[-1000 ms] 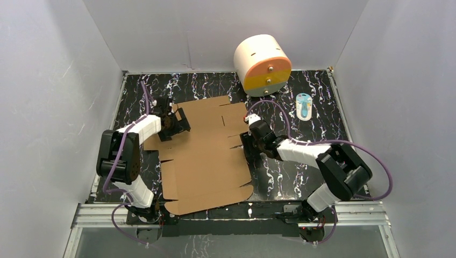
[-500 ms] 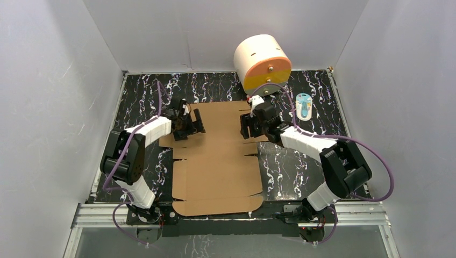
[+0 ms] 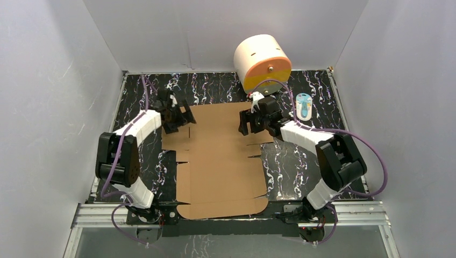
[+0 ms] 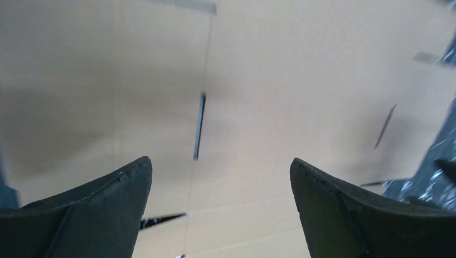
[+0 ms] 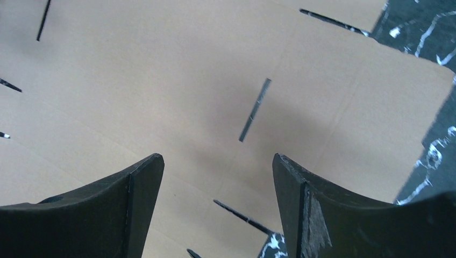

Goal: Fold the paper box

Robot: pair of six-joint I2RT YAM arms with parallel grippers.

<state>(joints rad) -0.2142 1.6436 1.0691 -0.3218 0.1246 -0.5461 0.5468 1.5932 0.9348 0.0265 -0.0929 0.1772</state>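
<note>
Now | paper box (image 3: 220,161): lies flat and unfolded on the table (image 3: 301,166) | left hand (image 3: 184,115): fingers spread wide, empty, over its far-left corner | right hand (image 3: 246,123): fingers apart, empty, over its far-right flap

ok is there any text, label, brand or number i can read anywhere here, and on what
No readable text in any view.
paper box: plain brown cardboard, no print in the top view or either wrist view.
white cylinder: no lettering visible.
small container: too small to tell whether it has a label.
</note>
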